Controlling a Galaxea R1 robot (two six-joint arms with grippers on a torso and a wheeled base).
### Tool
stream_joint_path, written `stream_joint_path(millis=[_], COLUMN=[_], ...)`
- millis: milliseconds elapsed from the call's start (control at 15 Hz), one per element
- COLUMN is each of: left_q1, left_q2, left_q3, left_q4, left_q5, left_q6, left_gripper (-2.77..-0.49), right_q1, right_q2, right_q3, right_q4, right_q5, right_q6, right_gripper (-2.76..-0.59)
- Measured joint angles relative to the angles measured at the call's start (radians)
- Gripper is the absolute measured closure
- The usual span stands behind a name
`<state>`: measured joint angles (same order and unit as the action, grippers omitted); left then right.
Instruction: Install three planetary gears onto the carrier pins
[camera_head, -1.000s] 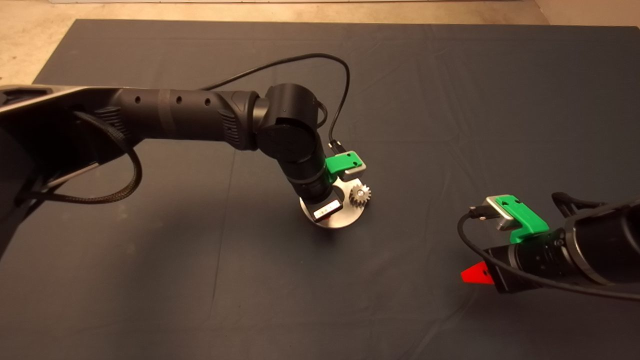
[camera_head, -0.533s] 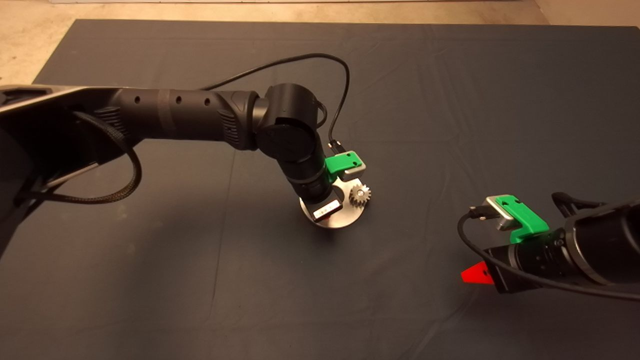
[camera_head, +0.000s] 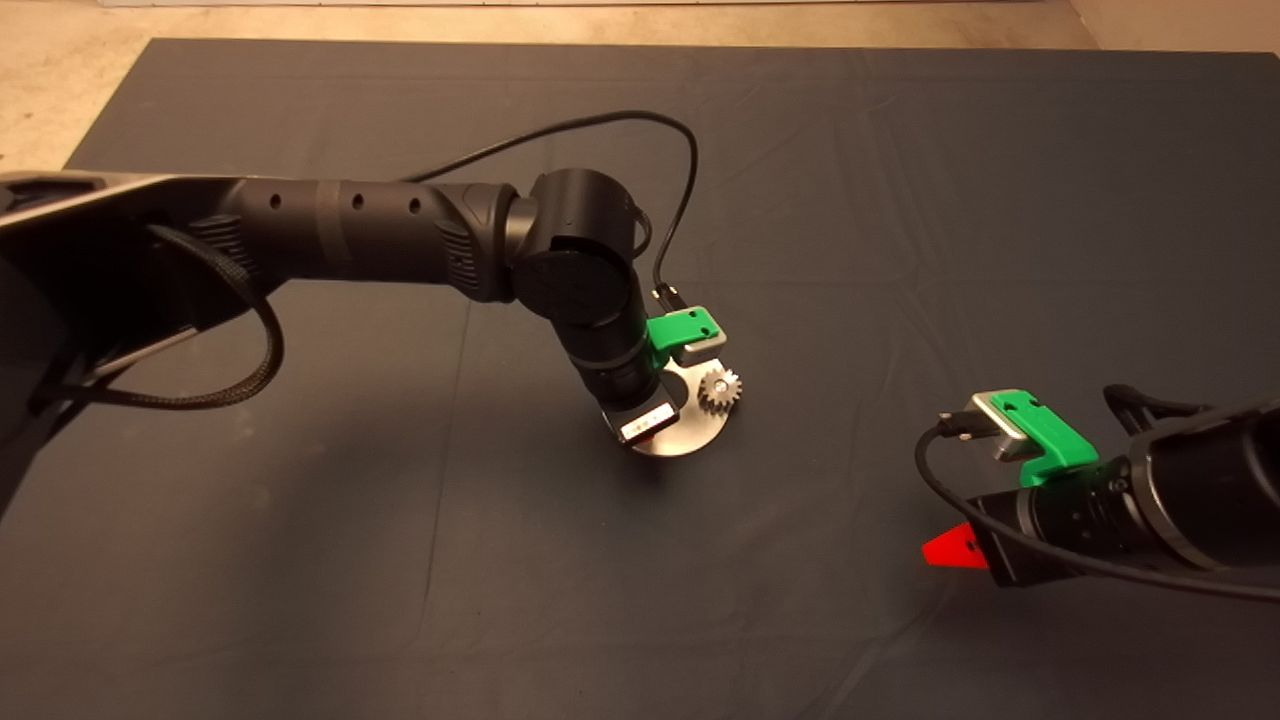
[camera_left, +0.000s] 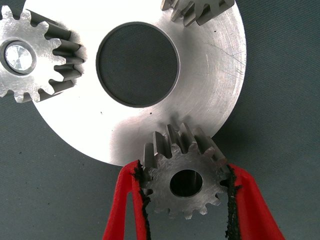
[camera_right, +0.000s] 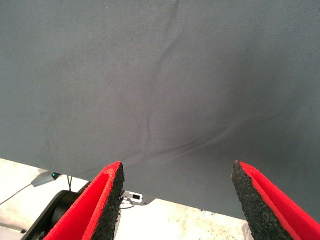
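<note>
Pinching the third planetary gear (camera_left: 184, 181) by its teeth over the disc (camera_left: 215, 75) rim, the left gripper (camera_left: 183, 192) should centre the bore on its pin, then lower squarely. Right gripper (camera_right: 177, 200) waits spread.

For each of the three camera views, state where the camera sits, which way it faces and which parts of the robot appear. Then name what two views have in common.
Head view: from above, looking down at the dark mat; both black arms enter, left gripper over the disc, right gripper waiting at lower right.
Left wrist view: on the left arm, facing the disc; its red fingers clamp a gear.
Right wrist view: on the right arm, facing bare mat and floor beyond; open red fingers.
Shared: head and left wrist views both show the disc and a mounted gear.
</note>
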<state>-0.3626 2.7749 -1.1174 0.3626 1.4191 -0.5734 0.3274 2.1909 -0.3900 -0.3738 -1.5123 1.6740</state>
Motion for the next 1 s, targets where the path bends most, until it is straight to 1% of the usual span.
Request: stream_joint_path(millis=[1000], left_q1=[0.0], left_q2=[-0.001], left_q3=[0.0], left_q4=[0.0], left_q5=[-0.001], left_q6=[0.003], left_gripper=[-0.58], right_q1=[0.0], right_q2=[0.0], right_q3=[0.0], right_q4=[0.0], right_q5=[0.0], right_q6=[0.0], right_gripper=[-1.6])
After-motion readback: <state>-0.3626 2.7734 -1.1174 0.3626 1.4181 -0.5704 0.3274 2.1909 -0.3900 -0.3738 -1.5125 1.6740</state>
